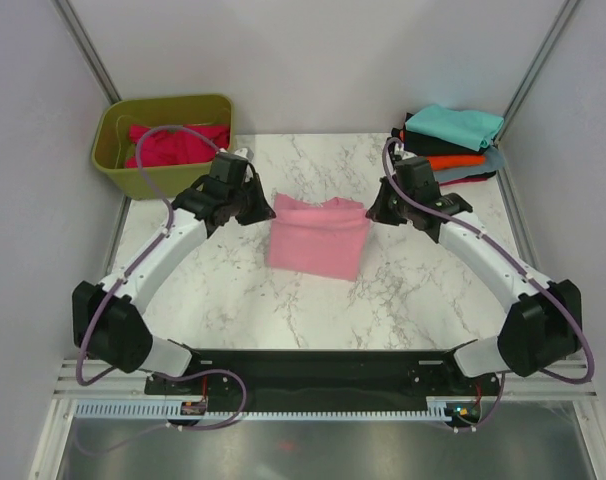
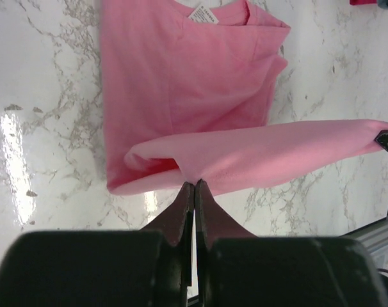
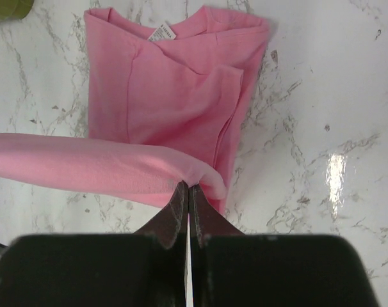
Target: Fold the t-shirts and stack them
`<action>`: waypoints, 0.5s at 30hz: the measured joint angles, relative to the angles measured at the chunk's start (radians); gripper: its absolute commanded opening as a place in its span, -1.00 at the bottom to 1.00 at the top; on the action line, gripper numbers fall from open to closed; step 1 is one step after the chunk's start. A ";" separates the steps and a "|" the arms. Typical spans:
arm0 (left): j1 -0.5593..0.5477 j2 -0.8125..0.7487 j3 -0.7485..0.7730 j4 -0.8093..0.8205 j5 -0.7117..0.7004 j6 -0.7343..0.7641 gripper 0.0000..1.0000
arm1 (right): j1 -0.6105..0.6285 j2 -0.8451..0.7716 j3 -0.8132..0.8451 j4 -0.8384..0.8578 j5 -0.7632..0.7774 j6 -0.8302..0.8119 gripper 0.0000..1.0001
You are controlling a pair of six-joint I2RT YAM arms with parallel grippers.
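Pinching a raised fold of the soft light pink t-shirt (image 1: 318, 237), left gripper (image 2: 194, 185) and right gripper (image 3: 187, 186) clamp tight; overhead, their fingertips are hidden.

I am finding no words I can read. The pink shirt (image 2: 181, 83) is showing a little white tag (image 2: 203, 14) at its neck, but the print on it is looking too tiny.

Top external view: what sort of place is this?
Probably a robot test cell: plain panel walls enclose a marble-patterned table, with left arm and right arm bolted at its near edge.
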 measured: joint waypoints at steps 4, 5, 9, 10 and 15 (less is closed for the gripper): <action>0.042 0.128 0.087 0.002 0.050 0.022 -0.96 | -0.028 0.098 0.058 0.016 -0.011 -0.013 -1.00; 0.050 0.164 0.117 0.003 0.063 0.026 -0.96 | -0.035 0.118 0.070 0.020 -0.012 -0.015 -1.00; 0.077 0.312 0.260 0.008 0.105 0.044 -0.96 | -0.076 0.229 0.142 0.036 -0.027 -0.029 -1.00; 0.083 0.341 0.291 0.005 0.115 0.047 -0.96 | -0.085 0.254 0.155 0.040 -0.033 -0.031 -1.00; 0.122 0.536 0.459 0.014 0.156 0.053 -0.76 | -0.139 0.425 0.260 0.064 -0.085 -0.035 -0.97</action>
